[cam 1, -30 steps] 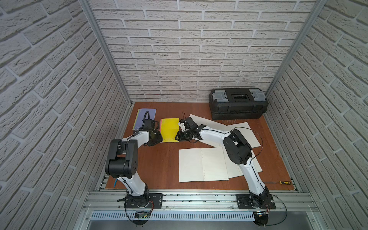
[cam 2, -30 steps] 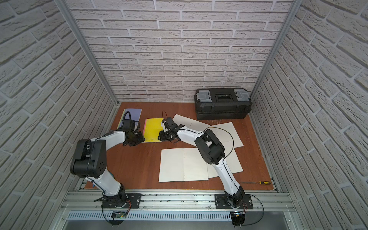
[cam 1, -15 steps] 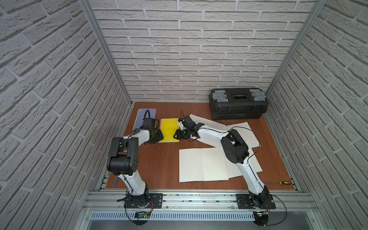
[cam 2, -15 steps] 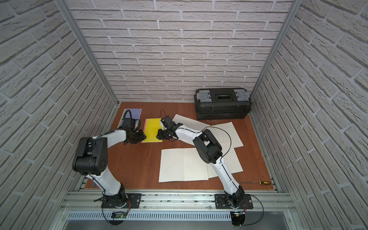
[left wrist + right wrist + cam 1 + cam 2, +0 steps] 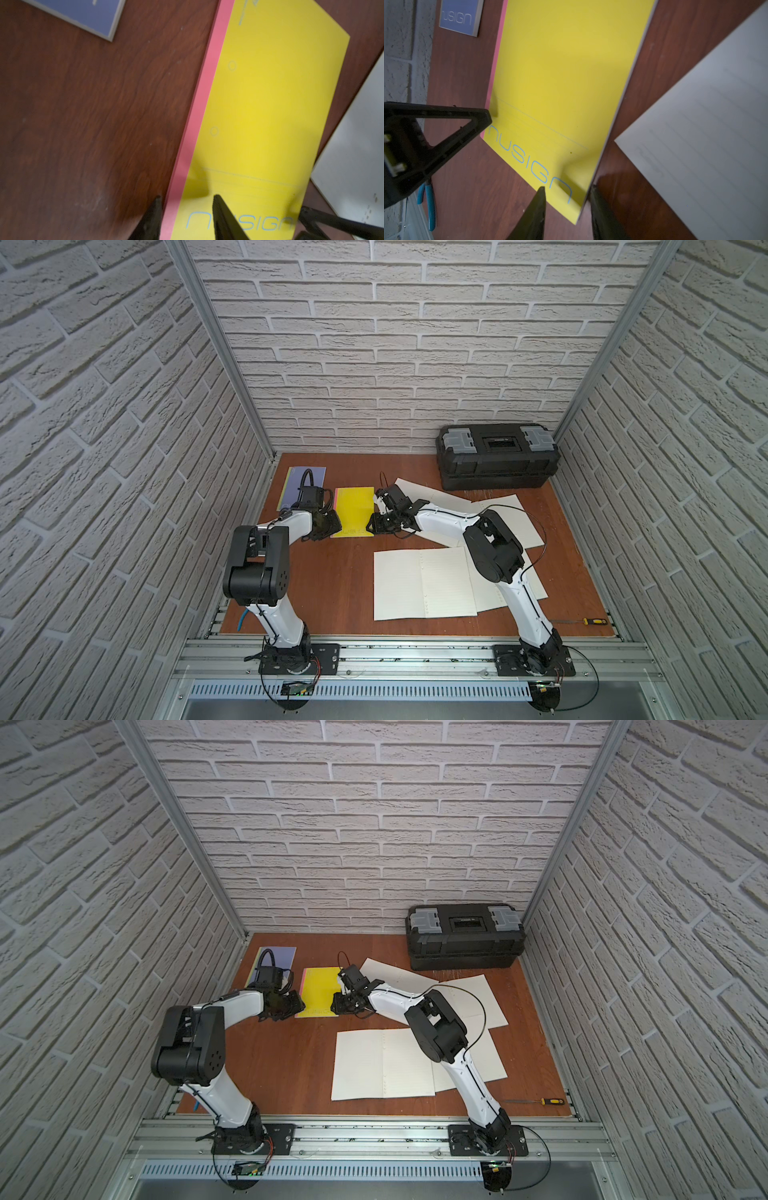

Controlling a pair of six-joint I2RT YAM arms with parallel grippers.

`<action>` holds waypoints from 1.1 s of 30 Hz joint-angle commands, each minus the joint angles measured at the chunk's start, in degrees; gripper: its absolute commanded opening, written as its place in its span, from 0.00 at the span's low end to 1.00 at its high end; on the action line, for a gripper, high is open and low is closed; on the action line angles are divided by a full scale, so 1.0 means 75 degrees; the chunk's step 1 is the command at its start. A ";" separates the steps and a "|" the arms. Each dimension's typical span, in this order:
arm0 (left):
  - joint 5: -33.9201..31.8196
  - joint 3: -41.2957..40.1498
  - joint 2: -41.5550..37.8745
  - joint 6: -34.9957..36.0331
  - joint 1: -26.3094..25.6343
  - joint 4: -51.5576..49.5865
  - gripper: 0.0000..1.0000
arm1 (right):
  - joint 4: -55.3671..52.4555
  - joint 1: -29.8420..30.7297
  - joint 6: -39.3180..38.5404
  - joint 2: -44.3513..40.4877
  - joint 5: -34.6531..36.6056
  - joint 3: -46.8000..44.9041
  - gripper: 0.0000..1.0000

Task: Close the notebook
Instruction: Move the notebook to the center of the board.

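Notebook (image 5: 353,510) with a yellow cover and a pink spine (image 5: 199,116) lay flat on the table (image 5: 332,585), toward the back left, cover up and apparently already shut. It looked thin and light, with a smooth, bendy card cover, so I judged it would slide on the wood rather than resist. The place to take hold seemed to be the free long edge opposite the spine, with the spine side pinned.

The left claw (image 5: 187,197) stood with its jaws apart, straddling the spine at the near corner and clamping nothing. The right claw (image 5: 566,187) was likewise parted across the other near corner. A blue booklet (image 5: 297,485) lay just beyond, open lined pages (image 5: 419,585) nearer the front, and a black toolbox (image 5: 494,456) at the back right.
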 commanded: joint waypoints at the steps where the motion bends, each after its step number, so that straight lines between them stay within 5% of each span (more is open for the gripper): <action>1: -0.0020 -0.0041 0.0093 0.0124 0.0011 -0.0164 0.42 | -0.0034 0.0064 -0.0008 -0.0309 0.0136 -0.0286 0.37; 20: 0.0063 0.0159 0.0341 0.0127 0.0023 -0.0125 0.39 | -0.0175 0.0132 0.0307 0.0398 0.0061 0.0502 0.32; 33: 0.0322 0.0978 0.1058 0.0216 0.0227 -0.0064 0.38 | -0.0777 0.0069 0.0346 0.1382 0.0015 0.2208 0.33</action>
